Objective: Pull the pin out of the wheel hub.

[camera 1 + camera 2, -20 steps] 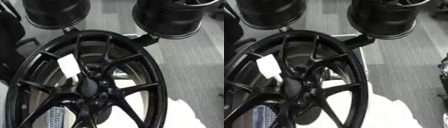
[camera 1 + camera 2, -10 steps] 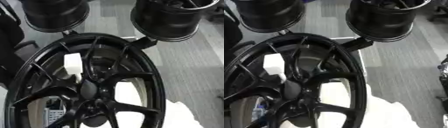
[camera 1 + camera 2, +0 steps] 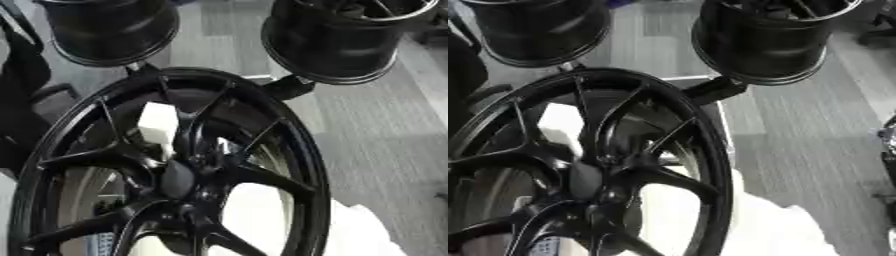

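Observation:
A big black spoked wheel (image 3: 297,150) stands upright and fills the lower left of both views. Its hub (image 3: 179,179) is a dull grey rounded centre where the spokes meet. I cannot make out a pin on it. A white block-like piece (image 3: 157,122) shows in front of the spokes above the hub. My left hand is in no view. At the right edge of the right eye view a dark and silver part (image 3: 888,150) shows, probably my right hand, far from the wheel.
Two more black rims stand behind, one at the top left (image 3: 105,30) and one at the top right (image 3: 341,40). A black bracket (image 3: 289,87) sits behind the wheel's top. White cloth (image 3: 363,232) lies at the lower right. Grey floor (image 3: 385,130) is on the right.
The whole picture has shifted a little, so the camera moved. The white piece in front of the spokes now shows slightly further right. No hand has reached the hub.

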Controlling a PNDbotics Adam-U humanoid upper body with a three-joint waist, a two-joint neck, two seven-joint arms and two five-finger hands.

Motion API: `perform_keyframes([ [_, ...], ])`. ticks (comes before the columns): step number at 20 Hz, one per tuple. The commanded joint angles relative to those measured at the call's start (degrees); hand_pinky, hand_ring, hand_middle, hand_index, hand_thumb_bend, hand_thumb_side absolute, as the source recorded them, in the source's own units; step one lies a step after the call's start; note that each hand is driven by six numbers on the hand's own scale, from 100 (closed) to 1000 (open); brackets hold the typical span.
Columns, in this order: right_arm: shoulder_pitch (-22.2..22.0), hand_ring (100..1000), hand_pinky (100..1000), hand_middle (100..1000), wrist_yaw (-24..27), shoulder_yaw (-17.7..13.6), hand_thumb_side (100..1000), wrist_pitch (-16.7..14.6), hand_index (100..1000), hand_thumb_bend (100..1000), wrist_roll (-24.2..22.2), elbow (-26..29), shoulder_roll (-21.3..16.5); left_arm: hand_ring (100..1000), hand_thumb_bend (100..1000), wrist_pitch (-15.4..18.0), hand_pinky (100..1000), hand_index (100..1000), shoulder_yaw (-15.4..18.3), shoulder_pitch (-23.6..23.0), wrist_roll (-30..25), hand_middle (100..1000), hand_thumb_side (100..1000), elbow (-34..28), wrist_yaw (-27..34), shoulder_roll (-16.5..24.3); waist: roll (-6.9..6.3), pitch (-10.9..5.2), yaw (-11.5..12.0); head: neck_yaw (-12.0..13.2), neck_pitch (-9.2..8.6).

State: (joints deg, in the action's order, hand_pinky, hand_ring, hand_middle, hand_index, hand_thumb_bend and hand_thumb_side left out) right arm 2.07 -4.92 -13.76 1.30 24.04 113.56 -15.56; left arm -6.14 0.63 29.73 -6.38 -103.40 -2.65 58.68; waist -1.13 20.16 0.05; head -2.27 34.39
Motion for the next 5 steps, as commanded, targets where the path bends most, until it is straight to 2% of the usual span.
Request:
perform_keyframes([
  [1, 0.49, 594, 775, 543, 0.06, -0.17, 558, -0.15, 708, 100, -0.04, 1.03, -1.50, 678, 100, -0.66, 796, 778, -1.02, 0.43, -0.60, 444, 351, -6.34, -0.81, 2.68, -0.19, -1.27, 0.03, 0.18, -0.82],
  [5, 0.58, 594, 774, 543, 0.07, -0.04, 558, -0.18, 707, 100, -0.16, 1.03, -1.60, 675, 100, -1.38, 795, 773, -2.47, 0.78, -1.12, 443, 350, -10.76, -1.82, 3.12, -0.29, -1.26, -0.05, 0.34, -0.73],
])
